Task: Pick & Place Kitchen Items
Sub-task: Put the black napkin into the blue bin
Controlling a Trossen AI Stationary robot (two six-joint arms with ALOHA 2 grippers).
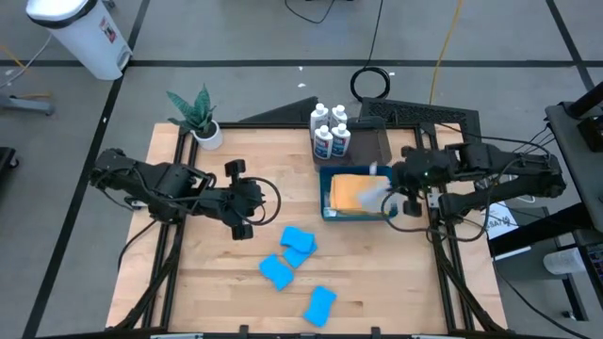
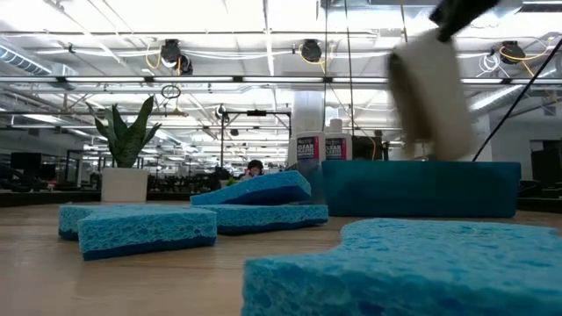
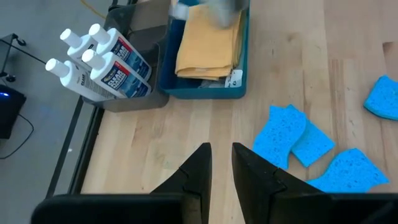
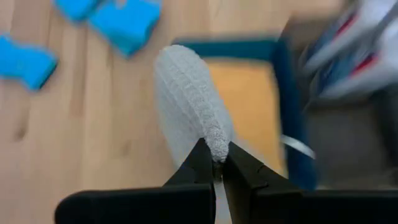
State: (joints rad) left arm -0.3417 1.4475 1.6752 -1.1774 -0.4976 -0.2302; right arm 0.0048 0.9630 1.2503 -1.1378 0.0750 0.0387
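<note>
My right gripper (image 4: 216,158) is shut on a light grey cloth (image 4: 189,99) over the blue bin (image 1: 325,193), where an orange cloth (image 1: 347,191) lies. In the low view the grey cloth (image 2: 430,96) hangs above the bin (image 2: 421,189). Several white bottles (image 1: 330,132) stand behind the bin, in a dark tray (image 1: 372,143). Four blue sponges (image 1: 297,241) (image 1: 276,271) (image 1: 320,304) lie on the table's near half. My left gripper (image 3: 221,152) hovers left of the sponges, open by a narrow gap, with nothing in it. My right gripper pinches one end of the grey cloth (image 4: 216,146) between its two fingertips. The fingers slant down from the table's right side. The bunched cloth reaches out past the fingertips and hangs clear over the bin, blurred.
A potted plant (image 1: 200,118) stands at the table's far left corner. Bare wood lies between the left gripper and the bin and along the near left. The bin's walls and the bottles crowd the far middle.
</note>
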